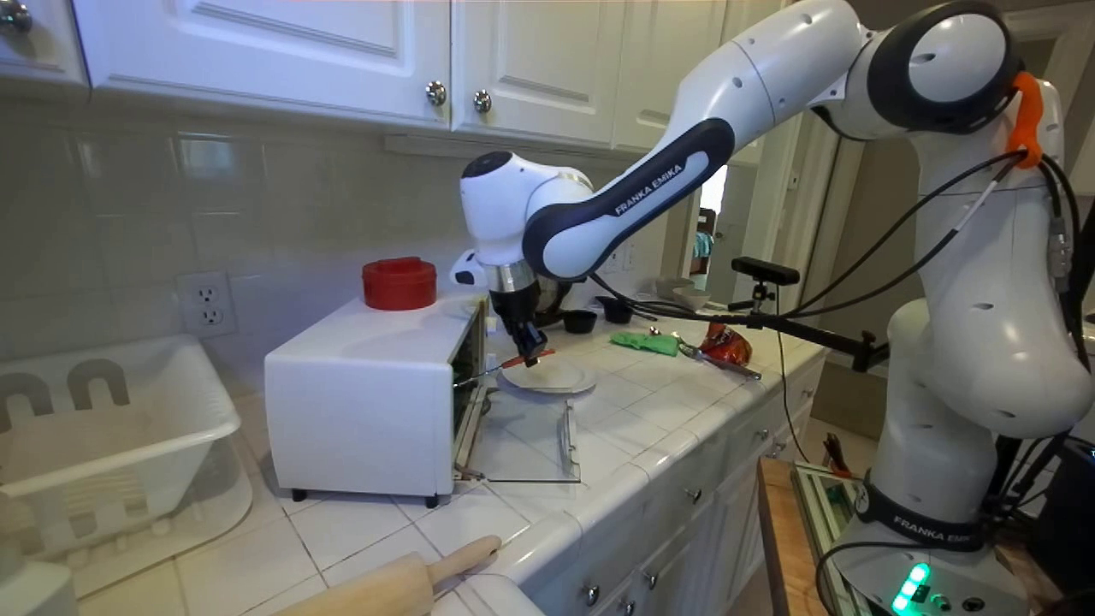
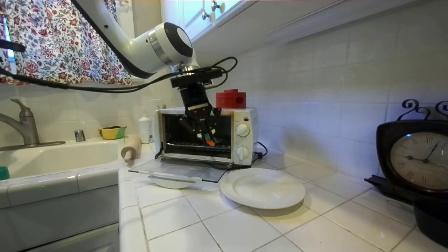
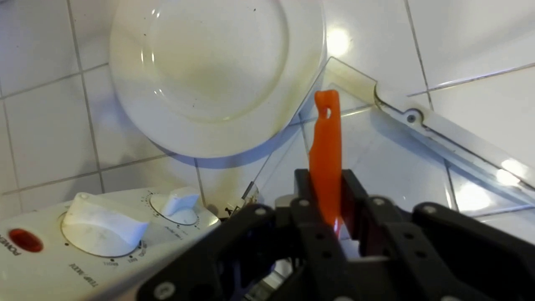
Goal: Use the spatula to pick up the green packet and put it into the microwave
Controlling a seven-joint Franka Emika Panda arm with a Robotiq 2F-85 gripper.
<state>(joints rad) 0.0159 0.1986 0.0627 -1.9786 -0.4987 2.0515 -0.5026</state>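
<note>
Our gripper (image 3: 325, 179) is pinching an orange-handled utensil (image 3: 327, 138), jaws pressed in on both sides of the handle, in front of the toaster oven (image 1: 359, 419) (task's "microwave"). Green packet (image 1: 646, 343) is on the counter (image 1: 629, 385), past the plate (image 2: 262, 189), twd the end away from the oven, approx. midway btwn back & front edges. So from our jaws it's lower & on the opp. side from the oven mouth; next move prob. turns on that. Its long axis runs roughly back edge to front edge, front end just beside a slim dark utensil (image 1: 731, 367), w/ a red bag (image 1: 727, 344) nearer the front edge.

Our held one points the other way: long axis slopes down, metal shaft twd the oven mouth above the dropped glass door (image 2: 189, 170), orange butt facing out. We'd prob. have to back off & swing round first. Working end's hidden, so can't tell if it carries anything, or if it's the tool the task means.
</note>
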